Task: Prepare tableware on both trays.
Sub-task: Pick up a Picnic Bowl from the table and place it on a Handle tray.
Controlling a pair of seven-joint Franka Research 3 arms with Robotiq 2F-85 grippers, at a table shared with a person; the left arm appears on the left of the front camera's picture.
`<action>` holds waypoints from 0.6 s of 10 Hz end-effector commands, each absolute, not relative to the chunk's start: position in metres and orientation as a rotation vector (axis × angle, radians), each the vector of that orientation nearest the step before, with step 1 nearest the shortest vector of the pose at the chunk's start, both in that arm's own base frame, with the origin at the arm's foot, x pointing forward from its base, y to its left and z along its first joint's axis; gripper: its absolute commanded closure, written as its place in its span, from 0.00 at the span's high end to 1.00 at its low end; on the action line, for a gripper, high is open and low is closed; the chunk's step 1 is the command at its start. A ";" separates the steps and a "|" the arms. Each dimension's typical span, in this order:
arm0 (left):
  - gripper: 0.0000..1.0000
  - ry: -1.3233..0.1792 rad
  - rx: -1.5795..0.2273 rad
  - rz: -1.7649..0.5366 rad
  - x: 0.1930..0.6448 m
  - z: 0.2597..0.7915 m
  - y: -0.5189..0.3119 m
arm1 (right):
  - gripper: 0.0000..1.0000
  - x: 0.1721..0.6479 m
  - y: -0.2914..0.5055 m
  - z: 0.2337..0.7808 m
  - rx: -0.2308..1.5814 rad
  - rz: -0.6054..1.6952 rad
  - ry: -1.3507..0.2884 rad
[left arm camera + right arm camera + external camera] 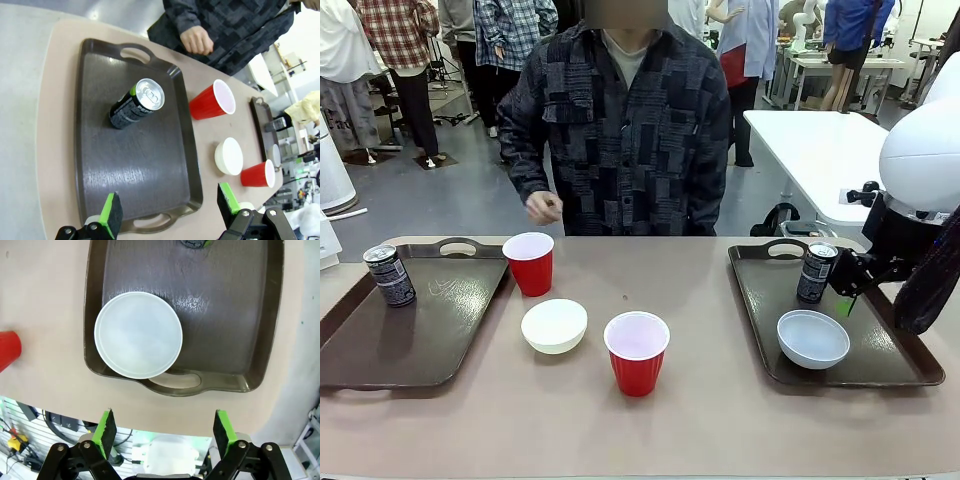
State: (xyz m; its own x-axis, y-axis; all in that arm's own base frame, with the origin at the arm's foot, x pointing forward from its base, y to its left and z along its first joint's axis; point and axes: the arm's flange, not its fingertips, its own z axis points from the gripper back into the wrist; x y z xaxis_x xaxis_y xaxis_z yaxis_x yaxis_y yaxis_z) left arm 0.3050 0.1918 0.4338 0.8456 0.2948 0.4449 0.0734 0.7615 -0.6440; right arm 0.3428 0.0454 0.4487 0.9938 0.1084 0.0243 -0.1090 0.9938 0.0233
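Nearest the camera in the front view, a red plastic cup (637,352) with a white inside stands upright on the tan tabletop (720,420), about midway between the two trays. Just beyond it to the left sits a small round white bowl (554,325), also on the bare table. Behind that, a second red plastic cup (529,263) stands upright just beside the right rim of the left dark brown rectangular plastic tray (430,330). That tray carries one slim black drink can (390,275), upright near its far left corner. The right dark brown tray (760,310), of the same make with a raised rim and cut-out handles, holds a second black drink can (816,272) upright near its far edge. It also holds a second white bowl (813,338) close to its near rim; in the right wrist view that bowl overlaps the near handle cut-out. The right gripper (165,432) hangs above this tray, to the right of the can, its green-padded fingers spread wide and holding nothing. The left gripper (169,209) hovers short of the near end of the left tray, fingers likewise well apart and empty. Across the table a person in a dark patchwork shirt stands with one hand (542,207) loosely curled above the far edge.
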 end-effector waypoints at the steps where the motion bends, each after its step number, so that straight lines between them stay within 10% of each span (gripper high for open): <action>1: 1.00 -0.571 -0.718 0.121 0.304 0.433 0.193 | 1.00 0.346 0.044 0.448 0.021 0.113 -0.034; 6: 1.00 -0.563 -0.643 0.144 0.305 0.454 0.182 | 1.00 0.339 0.030 0.452 0.204 0.135 -0.046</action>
State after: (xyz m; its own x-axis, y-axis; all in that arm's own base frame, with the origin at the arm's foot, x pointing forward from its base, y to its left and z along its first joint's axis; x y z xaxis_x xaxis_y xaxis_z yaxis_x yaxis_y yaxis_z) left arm 0.3071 0.1888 0.4392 0.8443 0.2900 0.4507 0.0727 0.7712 -0.6324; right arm 0.3428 0.0415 0.4511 0.9935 0.1092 0.0327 -0.1113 0.9913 0.0708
